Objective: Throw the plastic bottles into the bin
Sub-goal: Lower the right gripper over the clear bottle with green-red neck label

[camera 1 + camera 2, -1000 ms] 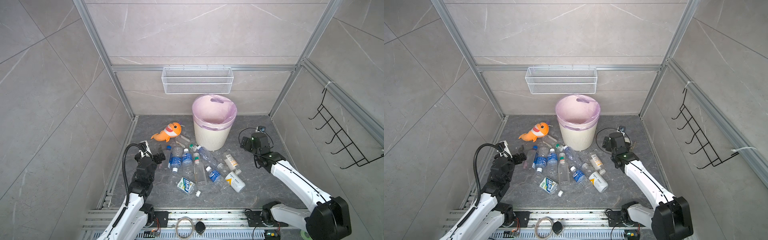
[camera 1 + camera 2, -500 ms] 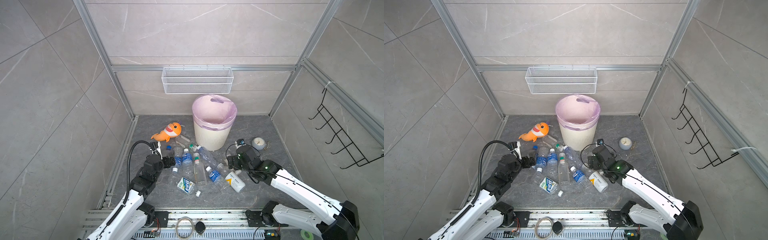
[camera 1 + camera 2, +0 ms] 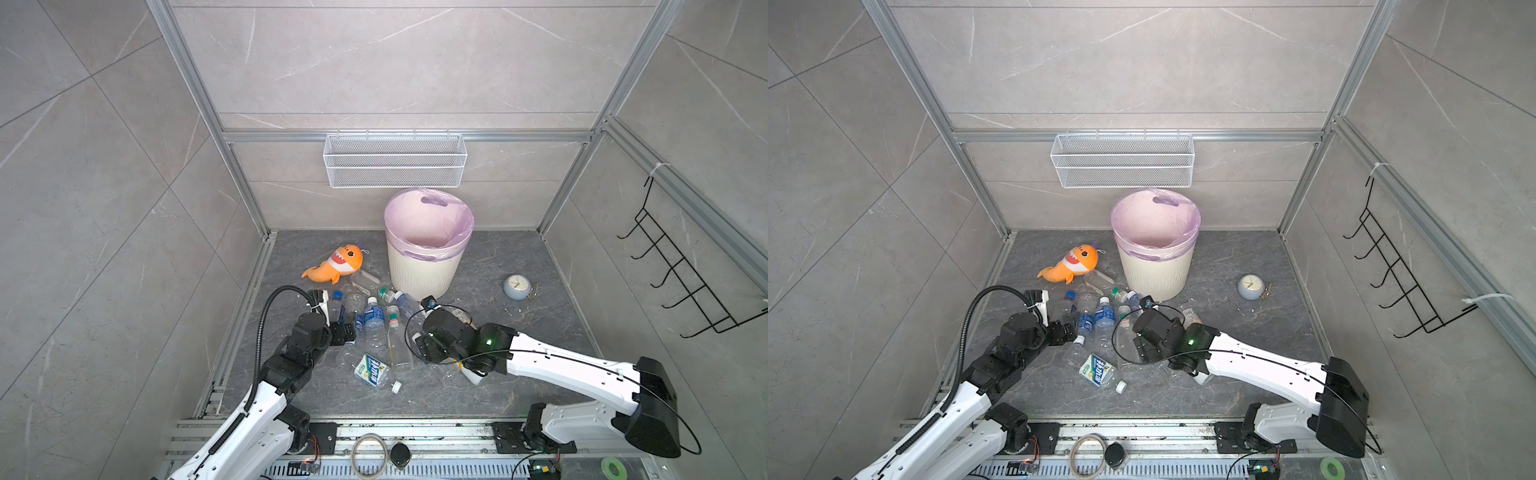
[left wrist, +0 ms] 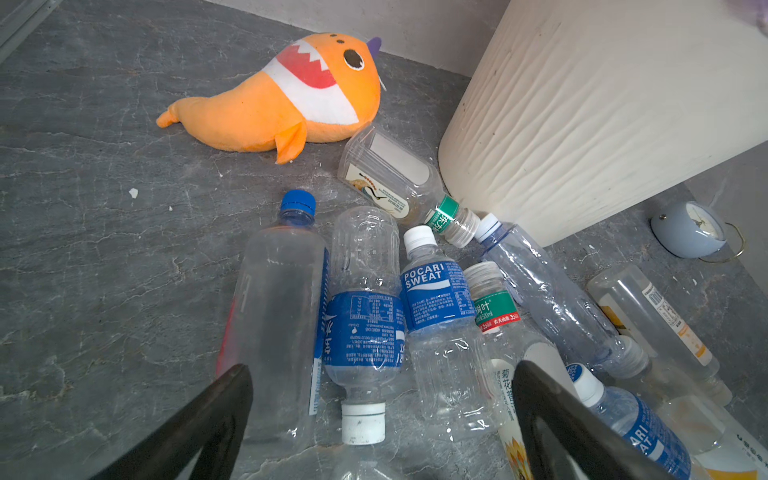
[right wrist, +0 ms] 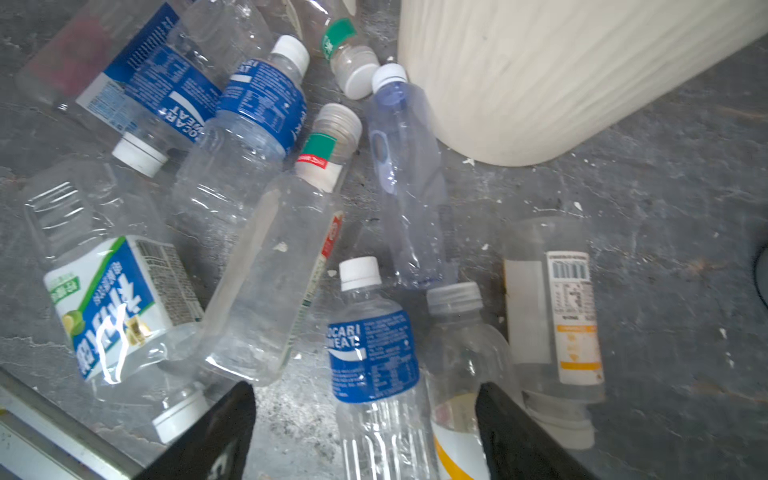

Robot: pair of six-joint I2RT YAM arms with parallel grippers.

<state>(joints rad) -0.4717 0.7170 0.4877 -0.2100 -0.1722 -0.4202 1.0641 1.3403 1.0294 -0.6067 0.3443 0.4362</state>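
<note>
**Closing in on the plastic bottles (image 3: 376, 320) with both arms**

Both arms are digging into the pile, with everything lying on the floor (image 3: 490, 257) by the bin (image 3: 419, 274). The right gripper (image 5: 365, 386) is coming over from the clock (image 3: 516, 286) side and straddling a Pocari Sweat bottle (image 5: 372, 357), jaws apart, nothing pinched. The left gripper (image 4: 382, 368) is hanging wide open over a blue-labelled bottle (image 4: 363, 332). First grabs are coming, I reckon.
</note>
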